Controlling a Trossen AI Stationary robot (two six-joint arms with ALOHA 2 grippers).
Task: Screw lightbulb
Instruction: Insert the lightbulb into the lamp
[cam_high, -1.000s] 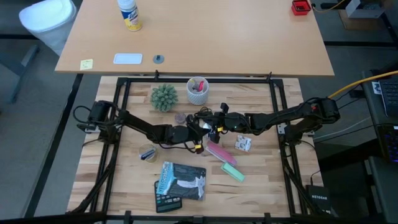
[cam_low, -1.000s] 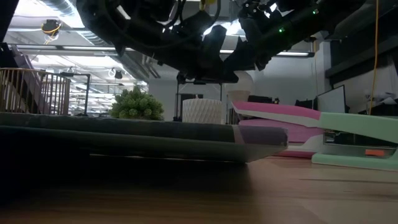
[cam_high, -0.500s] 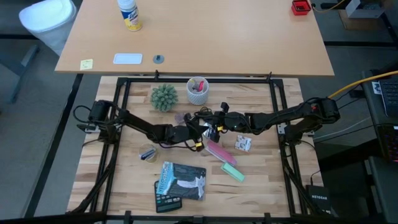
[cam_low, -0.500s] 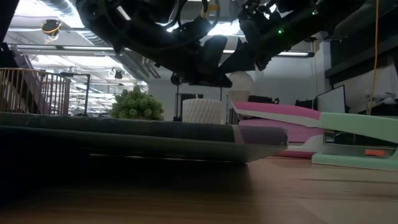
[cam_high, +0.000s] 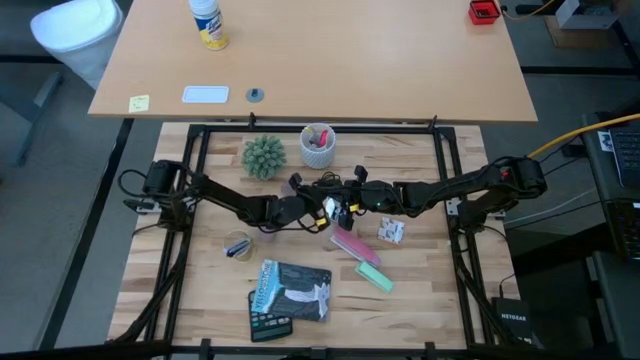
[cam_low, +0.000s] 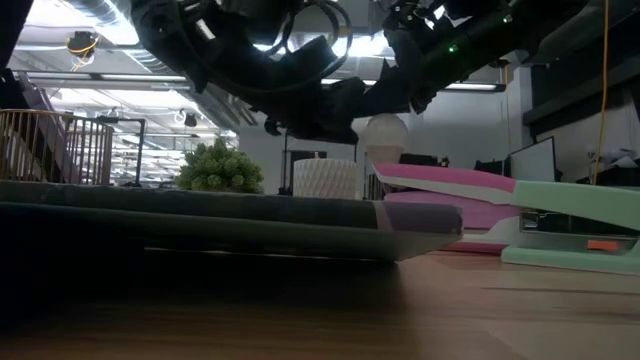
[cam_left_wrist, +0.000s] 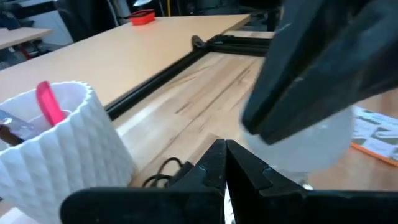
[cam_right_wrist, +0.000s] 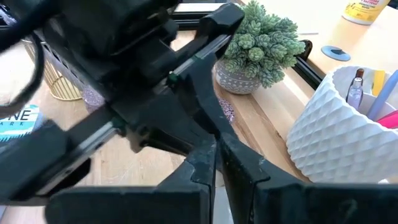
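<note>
The frosted-white lightbulb (cam_low: 385, 135) hangs at mid-table under my right gripper (cam_low: 405, 95), which is shut on it. It also shows in the left wrist view (cam_left_wrist: 308, 146) and in the high view (cam_high: 331, 208). My left gripper (cam_left_wrist: 224, 163) sits just to the bulb's left (cam_high: 303, 205), its fingertips together, with a black cord (cam_left_wrist: 163, 167) beside them. Whether it holds anything does not show. A small grey disc fixture is visible on the far desk. My right gripper holds the lightbulb by the round glass end (cam_left_wrist: 292, 127), with its dark fingers (cam_left_wrist: 323, 56) over the top of the glass. The fingers come slanting down from the table's right. The bulb hangs below them, glass up, clear of the table.
A white ribbed cup of pens (cam_high: 318, 145) and a small green plant (cam_high: 264, 156) stand at the far side. A pink stapler (cam_high: 352, 244), a mint-green stapler (cam_high: 375, 277), a small box (cam_high: 391, 231), a tape roll (cam_high: 238, 247) and a dark packet (cam_high: 290, 290) lie nearer.
My left gripper has drawn back from the bulb toward the table's left and far edge and has turned. The dark disc that showed under it in the low view is gone from sight, and the bulb shows more fully. My right gripper has kept the bulb still.
</note>
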